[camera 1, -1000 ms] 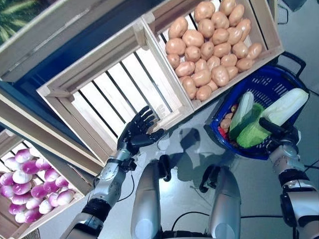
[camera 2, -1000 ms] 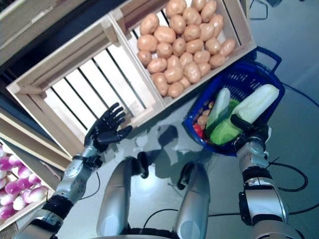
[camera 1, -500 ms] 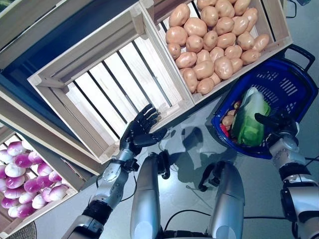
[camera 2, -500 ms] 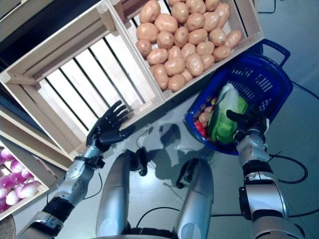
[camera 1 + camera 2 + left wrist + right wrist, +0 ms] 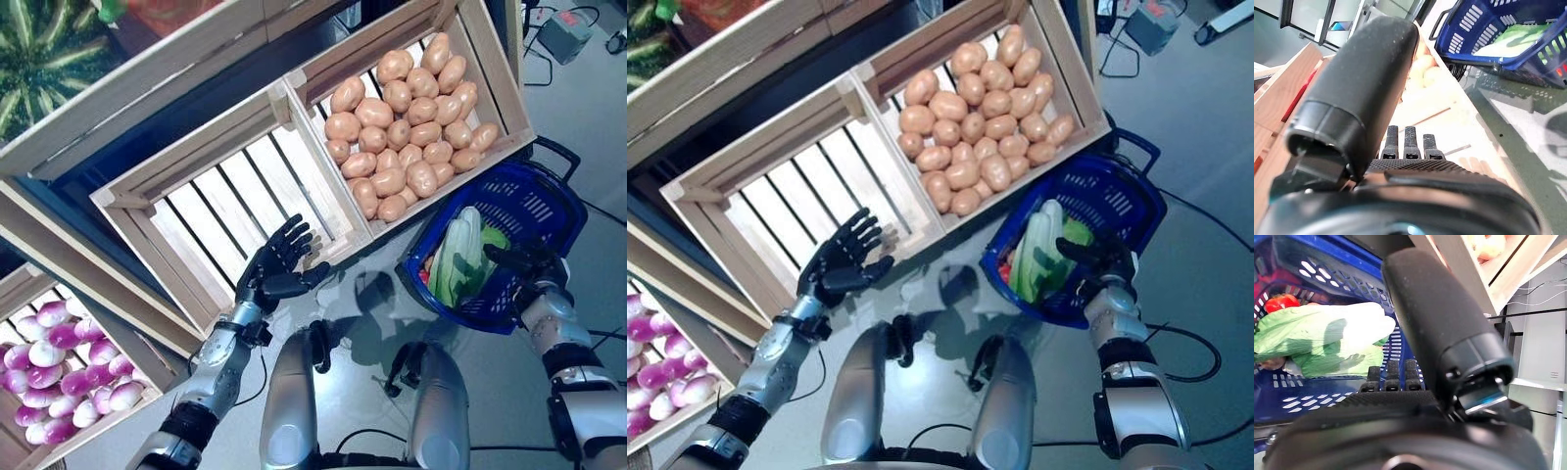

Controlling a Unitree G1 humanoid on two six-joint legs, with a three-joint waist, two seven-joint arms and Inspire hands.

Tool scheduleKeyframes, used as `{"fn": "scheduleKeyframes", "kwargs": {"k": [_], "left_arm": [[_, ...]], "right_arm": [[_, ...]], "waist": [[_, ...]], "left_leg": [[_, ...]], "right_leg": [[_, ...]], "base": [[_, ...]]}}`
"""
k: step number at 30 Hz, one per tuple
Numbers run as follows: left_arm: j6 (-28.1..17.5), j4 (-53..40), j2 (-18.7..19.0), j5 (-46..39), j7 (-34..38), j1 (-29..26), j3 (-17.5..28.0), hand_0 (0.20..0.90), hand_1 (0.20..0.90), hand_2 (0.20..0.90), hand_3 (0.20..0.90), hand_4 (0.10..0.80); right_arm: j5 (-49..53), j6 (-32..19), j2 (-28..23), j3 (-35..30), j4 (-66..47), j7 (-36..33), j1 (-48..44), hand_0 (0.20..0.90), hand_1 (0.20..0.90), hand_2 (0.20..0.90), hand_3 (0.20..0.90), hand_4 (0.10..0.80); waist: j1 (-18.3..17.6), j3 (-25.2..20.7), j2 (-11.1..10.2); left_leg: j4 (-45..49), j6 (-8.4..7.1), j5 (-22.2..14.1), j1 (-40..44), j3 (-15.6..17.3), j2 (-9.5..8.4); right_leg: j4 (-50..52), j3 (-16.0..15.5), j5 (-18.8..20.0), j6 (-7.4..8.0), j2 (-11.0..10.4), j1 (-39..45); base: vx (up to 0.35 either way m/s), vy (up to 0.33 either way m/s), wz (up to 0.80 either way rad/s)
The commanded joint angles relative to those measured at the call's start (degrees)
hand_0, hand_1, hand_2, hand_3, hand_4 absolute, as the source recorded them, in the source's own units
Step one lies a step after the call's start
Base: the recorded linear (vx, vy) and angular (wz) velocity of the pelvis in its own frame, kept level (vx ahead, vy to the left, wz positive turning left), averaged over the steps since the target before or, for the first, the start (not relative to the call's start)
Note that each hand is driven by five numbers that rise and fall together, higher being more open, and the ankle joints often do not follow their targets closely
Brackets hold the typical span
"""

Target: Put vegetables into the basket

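The blue plastic basket (image 5: 545, 201) stands on the floor at the right, by the stand. Pale green cabbages (image 5: 457, 259) lie in it, over a red vegetable (image 5: 1277, 302) and a few small brown ones. My right hand (image 5: 524, 260) is open just above the basket's near rim, holding nothing; its wrist view shows straight fingers (image 5: 1387, 376) over the cabbages (image 5: 1327, 328). My left hand (image 5: 275, 273) is open and empty, fingers spread, in front of the edge of the empty slatted crate (image 5: 230, 211).
A wooden stand runs across the far side with slatted crates: a full crate (image 5: 411, 137) beside the basket, another crate (image 5: 59, 367) low at the left. Grey floor (image 5: 362, 294) lies between the hands. A cable (image 5: 1205, 211) runs on the floor right of the basket.
My right hand has let go of the long pale green cabbage, which now lies in the basket, and stays open above the rim. The camera has shifted. My left hand has moved up a little.
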Motion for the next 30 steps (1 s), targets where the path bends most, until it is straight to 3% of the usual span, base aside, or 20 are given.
{"fn": "scheduleKeyframes", "kwargs": {"k": [1, 7, 14, 21, 30], "left_arm": [[-1.31, -3.92, 0.52, 0.86, -2.96, 1.99, 0.92, 0.9, 0.9, 0.9, 0.9, 0.8], [1.88, 3.43, -3.1, 4.21, -2.66, 5.35, -1.19, 0.9, 0.9, 0.9, 0.9, 0.8], [2.55, 13.61, -7.71, 8.03, -1.89, 10.61, 1.28, 0.9, 0.9, 0.9, 0.9, 0.8], [1.9, 25.54, -10.52, 17.89, 1.16, 10.7, 3.68, 0.9, 0.9, 0.9, 0.9, 0.8], [5.18, 38.23, -13.77, 18.17, 3.1, 10.13, 5.53, 0.9, 0.9, 0.9, 0.9, 0.8]], "right_arm": [[-1.21, -3.69, 3.91, 1.94, -3.01, 1.7, 2.34, 0.9, 0.9, 0.9, 0.9, 0.8], [-4.0, -2.53, 10.98, 5.63, -2.64, 3.65, 9.6, 0.9, 0.9, 0.9, 0.9, 0.8], [-8.96, -1.29, 17.49, 12.21, -4.5, 11.28, 20.54, 0.9, 0.9, 0.9, 0.9, 0.8], [-13.24, -0.74, 20.0, 14.99, -4.49, 16.28, 25.3, 0.9, 0.9, 0.9, 0.9, 0.8], [-19.63, 1.57, 22.26, 19.13, 1.72, 21.98, 26.96, 0.9, 0.9, 0.9, 0.9, 0.8]], "waist": [[0.87, -8.09, -3.23], [0.76, -15.71, -4.14], [-0.36, -20.78, -4.15], [-1.64, -22.72, -4.01], [-1.9, -23.3, -3.8]], "left_leg": [[-10.51, 1.7, -4.26, 13.27, 3.85, -2.87], [-30.14, 0.71, 3.0, 25.68, 3.61, -5.71], [-42.98, 0.51, 7.48, 33.36, 4.27, -7.11], [-45.01, 0.31, 7.16, 35.26, 4.05, -7.65], [-45.01, 0.54, 6.34, 37.0, 2.41, -8.3]], "right_leg": [[-16.24, -1.16, 8.66, -0.85, 3.34, 10.04], [-37.85, -0.1, 15.07, 0.7, 8.93, 23.02], [-49.6, 0.87, 19.68, 1.59, 11.18, 29.72], [-53.68, 0.72, 21.22, 2.13, 11.75, 32.35], [-53.68, 0.84, 19.87, 1.87, 11.9, 34.56]], "base": [[0.2, -0.012, -0.1], [0.176, -0.007, -0.1], [0.069, 0.036, 0.03], [-0.001, 0.012, 0.07], [0.002, 0.004, 0.01]]}}
